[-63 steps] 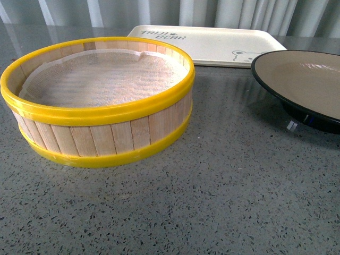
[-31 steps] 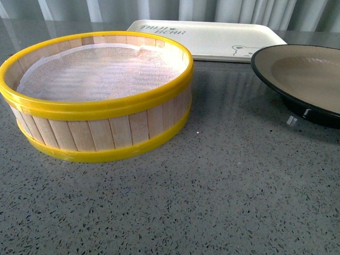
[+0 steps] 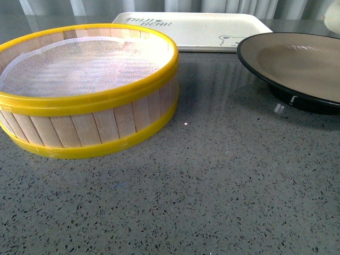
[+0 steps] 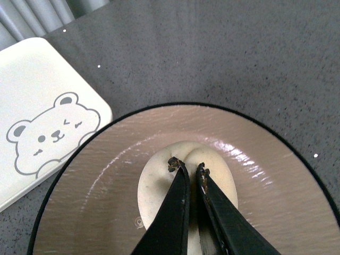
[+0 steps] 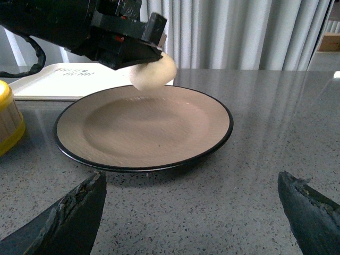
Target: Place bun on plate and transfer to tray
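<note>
Now that the bun point(image 5: 154, 73) has edged into the front view's top right corner, pinched in the left gripper's point(image 4: 187, 166) jaws above the plate point(image 5: 143, 133), release looks near.

The tray point(image 3: 202, 29) bears dark lettering point(image 3: 149, 22), seemingly ending "BEAR!".

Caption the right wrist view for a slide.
Left end effector holds the steamed bun above the black-rimmed plate, cream tray behind.

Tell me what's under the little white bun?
The wide, round, black-rimmed plate with a grey-brown inside is under the small white bun, which the black left gripper holds above it, not touching. The gripper hides the bun's top.
</note>
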{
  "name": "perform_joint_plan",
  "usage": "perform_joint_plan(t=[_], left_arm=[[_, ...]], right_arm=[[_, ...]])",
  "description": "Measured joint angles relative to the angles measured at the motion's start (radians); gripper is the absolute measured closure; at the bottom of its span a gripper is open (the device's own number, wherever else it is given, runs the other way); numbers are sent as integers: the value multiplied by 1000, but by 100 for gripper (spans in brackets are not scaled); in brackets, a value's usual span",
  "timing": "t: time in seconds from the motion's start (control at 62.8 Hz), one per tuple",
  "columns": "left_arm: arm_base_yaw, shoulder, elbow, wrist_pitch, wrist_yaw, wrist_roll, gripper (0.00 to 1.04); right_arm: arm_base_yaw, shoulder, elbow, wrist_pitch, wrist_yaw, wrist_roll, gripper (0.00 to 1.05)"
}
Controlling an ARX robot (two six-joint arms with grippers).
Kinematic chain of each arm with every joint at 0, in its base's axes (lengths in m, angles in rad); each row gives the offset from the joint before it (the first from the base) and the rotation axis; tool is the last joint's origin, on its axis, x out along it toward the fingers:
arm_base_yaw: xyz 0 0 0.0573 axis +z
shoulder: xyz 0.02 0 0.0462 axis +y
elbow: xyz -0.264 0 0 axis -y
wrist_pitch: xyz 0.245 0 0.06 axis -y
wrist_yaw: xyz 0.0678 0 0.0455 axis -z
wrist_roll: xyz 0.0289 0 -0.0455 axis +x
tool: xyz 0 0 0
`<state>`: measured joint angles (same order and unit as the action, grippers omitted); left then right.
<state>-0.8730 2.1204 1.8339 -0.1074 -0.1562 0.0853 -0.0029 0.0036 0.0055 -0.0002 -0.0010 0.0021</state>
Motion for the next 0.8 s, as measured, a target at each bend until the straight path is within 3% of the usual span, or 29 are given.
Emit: perform_joint_plan(t=[0.605,0.796], left_arm=[[-13,14,-51,-57,-8,64,101],[-13,14,-51,-64,2,53,73]], right_arm=[[0,0,0,0,0,0,9],[0,0,0,0,0,0,9]])
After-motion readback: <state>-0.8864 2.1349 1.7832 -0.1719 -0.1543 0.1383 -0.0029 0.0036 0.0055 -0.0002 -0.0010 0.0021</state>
